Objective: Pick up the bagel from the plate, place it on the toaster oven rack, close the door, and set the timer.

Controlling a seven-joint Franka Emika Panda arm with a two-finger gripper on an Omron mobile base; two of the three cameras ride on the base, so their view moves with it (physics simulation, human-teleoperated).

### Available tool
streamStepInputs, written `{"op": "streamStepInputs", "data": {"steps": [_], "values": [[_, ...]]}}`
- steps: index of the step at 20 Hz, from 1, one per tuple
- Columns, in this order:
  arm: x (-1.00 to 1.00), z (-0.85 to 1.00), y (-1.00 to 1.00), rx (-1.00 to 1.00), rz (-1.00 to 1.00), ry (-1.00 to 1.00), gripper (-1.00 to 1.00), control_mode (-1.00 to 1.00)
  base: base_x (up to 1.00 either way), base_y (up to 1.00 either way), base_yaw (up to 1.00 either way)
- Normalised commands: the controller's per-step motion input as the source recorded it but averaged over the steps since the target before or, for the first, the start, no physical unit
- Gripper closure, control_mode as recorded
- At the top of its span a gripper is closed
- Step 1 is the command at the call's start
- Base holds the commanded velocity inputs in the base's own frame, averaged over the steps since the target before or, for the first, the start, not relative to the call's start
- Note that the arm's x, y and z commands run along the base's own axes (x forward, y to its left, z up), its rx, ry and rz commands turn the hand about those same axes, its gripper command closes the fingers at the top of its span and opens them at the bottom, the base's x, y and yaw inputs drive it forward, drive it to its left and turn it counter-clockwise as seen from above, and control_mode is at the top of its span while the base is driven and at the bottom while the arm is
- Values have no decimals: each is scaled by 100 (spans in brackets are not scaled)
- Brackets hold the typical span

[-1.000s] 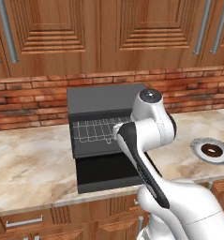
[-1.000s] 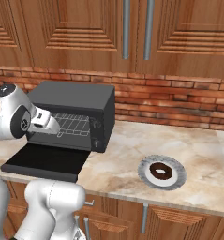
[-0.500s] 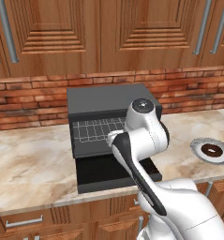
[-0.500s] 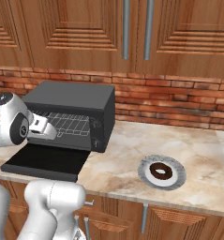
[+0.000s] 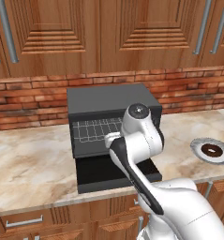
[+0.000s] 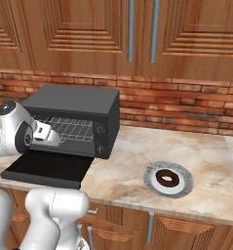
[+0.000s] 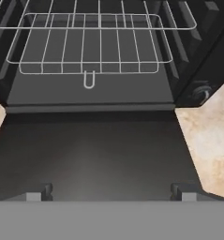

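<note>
The dark brown bagel (image 5: 211,150) (image 6: 167,178) lies on the white, grey-rimmed plate (image 5: 197,149) (image 6: 149,181) on the counter, far to the right of the toaster oven. The oven's black door (image 7: 94,150) (image 5: 113,171) (image 6: 49,168) hangs open and lies flat. Inside, the silver wire rack (image 7: 90,44) (image 5: 97,129) (image 6: 71,129) is bare, its small loop facing front. My gripper (image 7: 111,192) (image 6: 48,137) hovers open and holding nothing over the door, facing the cavity.
The black toaster oven (image 5: 108,101) (image 6: 74,100) stands against the brick wall under wooden cabinets, with control knobs (image 7: 201,92) (image 6: 100,139) on its right panel. Marble counter (image 5: 29,164) (image 6: 210,161) stretches left of the oven and between the oven and the plate.
The arm has sunk a little lower in front of the oven. The jaws stay open, and the bagel, plate and door have not moved.
</note>
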Motion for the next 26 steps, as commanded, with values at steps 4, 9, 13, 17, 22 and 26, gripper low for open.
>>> {"op": "streamStepInputs", "data": {"steps": [4, 9, 13, 17, 22, 26], "values": [[19, -15, 0, 0, 0, 0, -100, -100, 0, 0, 0], [19, -20, 0, 0, 0, 0, -100, -100, 0, 0, 0], [28, -22, 7, 0, -2, 0, -100, -100, 0, 0, 0], [34, -18, 8, 1, -5, 0, -100, -100, 0, 0, 0], [29, -16, 15, 1, -6, 0, -100, -100, 0, 0, 0], [26, -11, 10, 1, -5, 0, -100, -100, 0, 0, 0]]}}
